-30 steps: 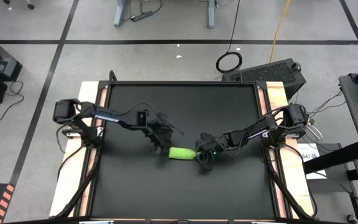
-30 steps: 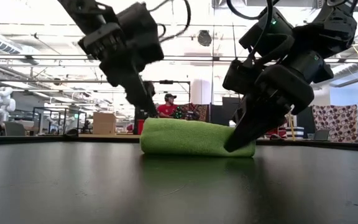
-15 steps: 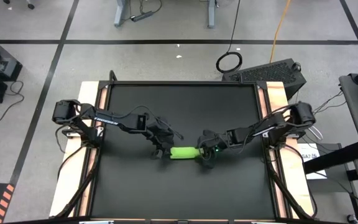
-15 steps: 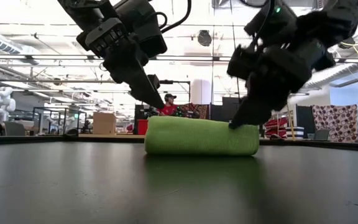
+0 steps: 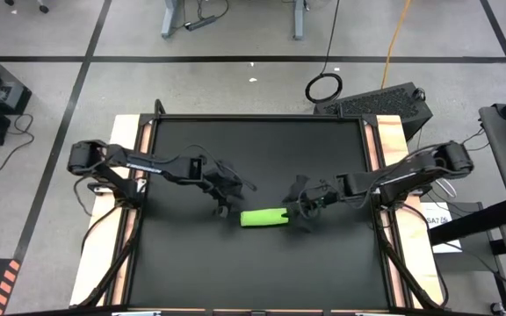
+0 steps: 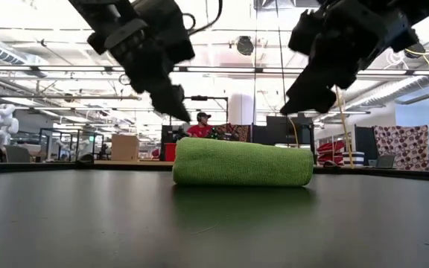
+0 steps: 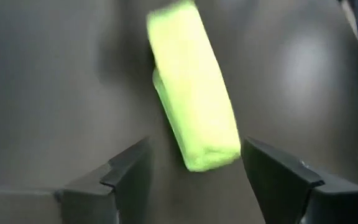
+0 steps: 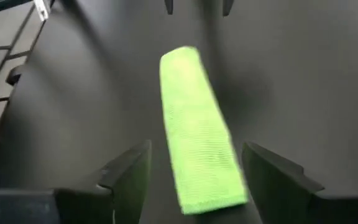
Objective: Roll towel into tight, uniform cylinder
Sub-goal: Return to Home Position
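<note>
**Item: towel** (image 5: 263,217). It is being shown as a short lime-green roll lying on its side on the black tabletop (image 5: 253,272), a little in front of the table's middle. In the low view its outline (image 6: 241,162) is being read as thicker at the left end and tapering to the right. No loose flap is being seen.

**Item: left gripper** (image 5: 221,207). It is being held just off the roll's left end, clear of the cloth. Its fingers (image 7: 126,174) are being kept wide apart, with nothing between them.

**Item: right gripper** (image 5: 304,211). It is being held just off the roll's right end and above the tabletop. Its fingers (image 8: 272,174) are likewise being kept wide apart and empty.

**Step in hand, as judged:** both arms are being sent to their rest pose.

**Handling notes, as judged:**
- The fingers are best kept spread until they are well away from the cloth, so that no edge is being snagged.
- Height is best gained before any sideways travel, so that the roll is not being nudged or unwound.
- Both arms are best moved outward from the roll's ends, never across it.
</note>
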### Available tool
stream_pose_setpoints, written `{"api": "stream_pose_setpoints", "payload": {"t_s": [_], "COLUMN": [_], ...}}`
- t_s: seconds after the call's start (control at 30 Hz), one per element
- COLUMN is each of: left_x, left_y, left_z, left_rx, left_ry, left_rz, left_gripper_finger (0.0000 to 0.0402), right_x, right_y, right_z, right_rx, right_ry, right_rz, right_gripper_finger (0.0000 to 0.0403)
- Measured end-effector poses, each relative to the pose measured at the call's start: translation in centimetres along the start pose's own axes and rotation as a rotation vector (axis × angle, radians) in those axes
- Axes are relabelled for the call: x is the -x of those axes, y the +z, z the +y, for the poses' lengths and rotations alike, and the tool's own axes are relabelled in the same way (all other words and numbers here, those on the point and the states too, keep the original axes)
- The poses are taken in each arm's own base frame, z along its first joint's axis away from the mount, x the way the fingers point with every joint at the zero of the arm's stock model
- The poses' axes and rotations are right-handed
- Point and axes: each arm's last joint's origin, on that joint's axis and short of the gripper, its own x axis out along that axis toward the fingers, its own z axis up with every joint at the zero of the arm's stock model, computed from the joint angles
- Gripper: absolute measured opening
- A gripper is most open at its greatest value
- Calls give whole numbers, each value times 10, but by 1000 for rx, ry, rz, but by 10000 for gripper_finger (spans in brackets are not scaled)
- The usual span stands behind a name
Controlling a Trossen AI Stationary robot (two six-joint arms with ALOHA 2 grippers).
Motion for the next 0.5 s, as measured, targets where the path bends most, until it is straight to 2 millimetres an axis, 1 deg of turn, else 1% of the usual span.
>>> {"api": "stream_pose_setpoints", "payload": {"t_s": [0.1,0.17,0.23,0.3,0.37,0.43,0.5], "left_x": [26,45,65,83,100,113,124], "left_y": [4,8,4,0,-12,-23,-42], "left_z": [4,6,7,8,8,8,7], "left_rx": [-4,-16,-7,-4,29,59,106], "left_ry": [52,84,110,138,164,199,223], "left_rz": [-74,-154,-188,-253,-288,-353,-385], "left_gripper_finger": [227,216,206,200,197,196,196], "right_x": [16,30,43,58,74,88,103], "right_y": [7,11,15,14,17,13,8], "right_z": [1,1,1,0,-2,-6,-10], "right_rx": [32,55,72,77,80,75,58], "right_ry": [-33,-59,-72,-87,-89,-94,-102], "right_rz": [-62,-89,-122,-125,-161,-193,-260], "right_gripper_finger": [225,213,203,194,185,177,168]}}
